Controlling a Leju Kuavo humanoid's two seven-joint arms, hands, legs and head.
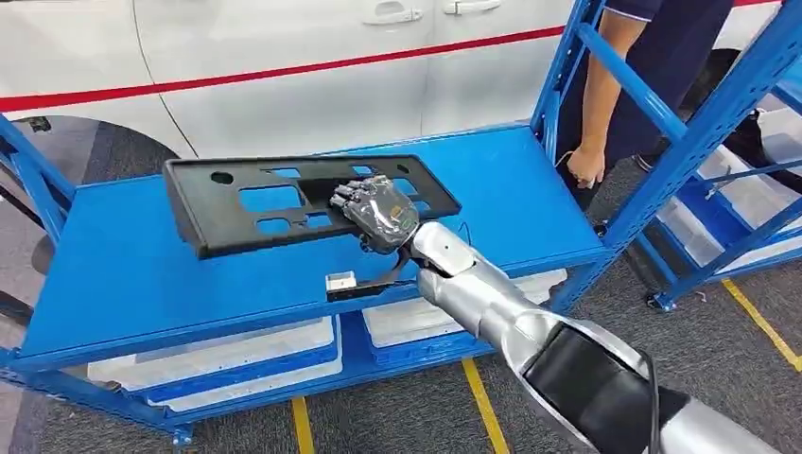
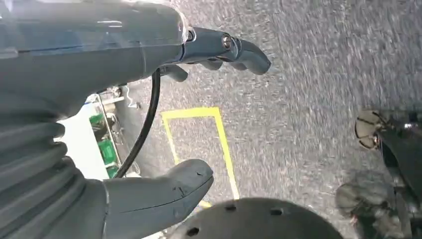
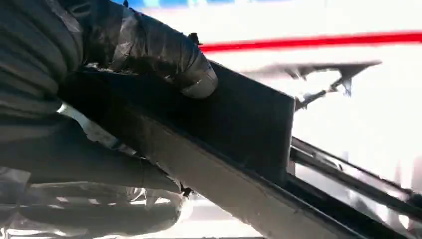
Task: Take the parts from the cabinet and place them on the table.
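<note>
Reaching over the shelf (image 1: 113,274), right hand (image 1: 378,213) fingers grip the black panel (image 1: 246,203).

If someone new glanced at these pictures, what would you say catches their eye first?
Probably the long black panel with cut-outs, gripped by the robot's right hand over the bright blue shelf. Next, the white car with its red stripe behind the shelf, and a person's arm at the rack's right.
</note>
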